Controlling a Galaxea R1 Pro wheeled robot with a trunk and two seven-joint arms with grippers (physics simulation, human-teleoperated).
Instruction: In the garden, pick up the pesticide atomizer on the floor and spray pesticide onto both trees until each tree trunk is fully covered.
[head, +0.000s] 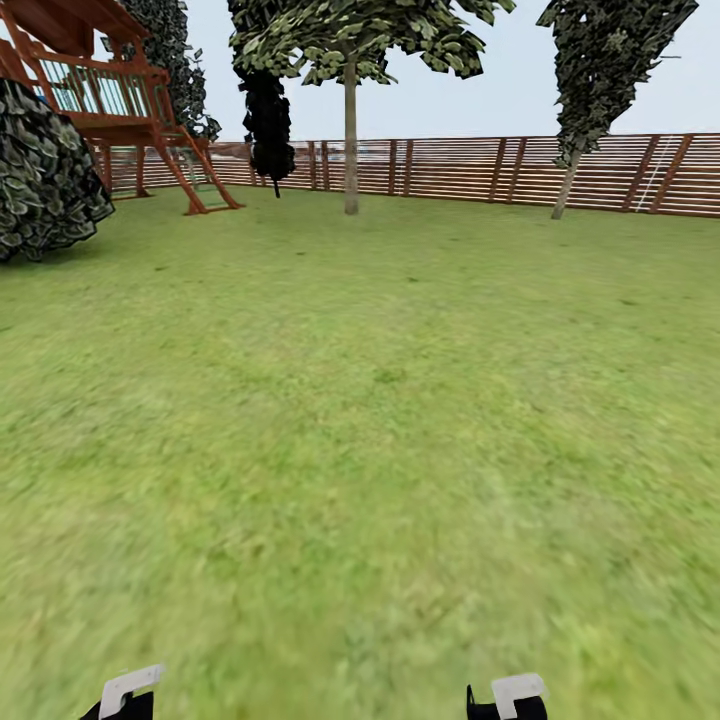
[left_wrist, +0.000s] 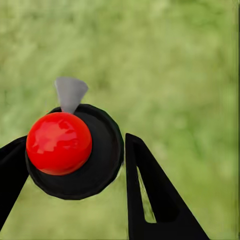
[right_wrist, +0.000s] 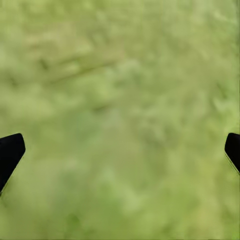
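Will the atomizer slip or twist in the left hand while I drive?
Probably stable: the atomizer sits between both fingers of the left hand. Its round black body might rotate, though. The glossy red top looks slippery, so avoid regripping there.

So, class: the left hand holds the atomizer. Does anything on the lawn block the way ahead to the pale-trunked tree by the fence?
Nothing visible does. From the left hand, shut on the atomizer, open grass runs to the tree. The playset stands off to the left.

Atomizer (left_wrist: 75, 150) (red-capped, black) between tool fingers.
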